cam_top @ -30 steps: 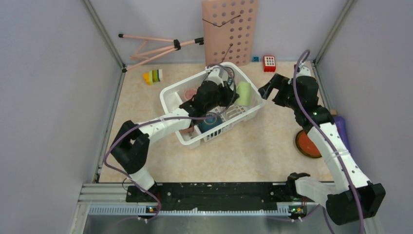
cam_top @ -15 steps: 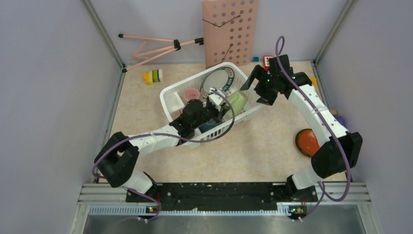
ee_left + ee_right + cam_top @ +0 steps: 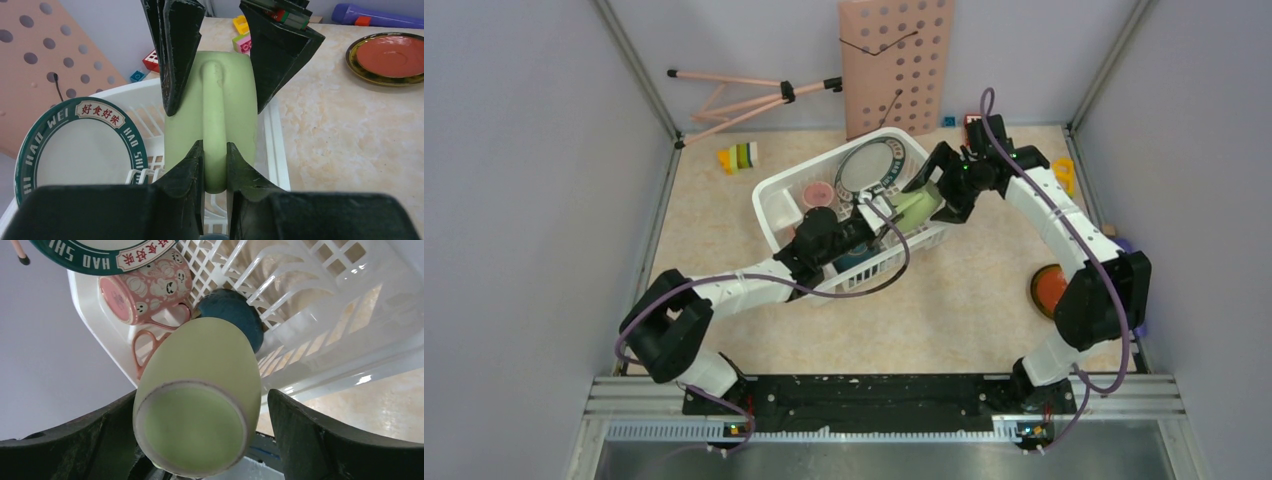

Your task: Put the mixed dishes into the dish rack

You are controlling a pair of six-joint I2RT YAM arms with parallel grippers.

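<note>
1. The left gripper is clamped narrowly on the handle of the light green mug.
2. The mug is held at the right end of the dish rack.
3. Its body is straddled by the wide-spread right gripper.

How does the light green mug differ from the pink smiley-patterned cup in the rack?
The light green mug is plain; the pink cup bears smiley faces. The mug is pinched by its handle in the left gripper, with the open fingers of the right gripper either side; the pink cup rests in the dish rack, untouched. Both have a handle.
</note>
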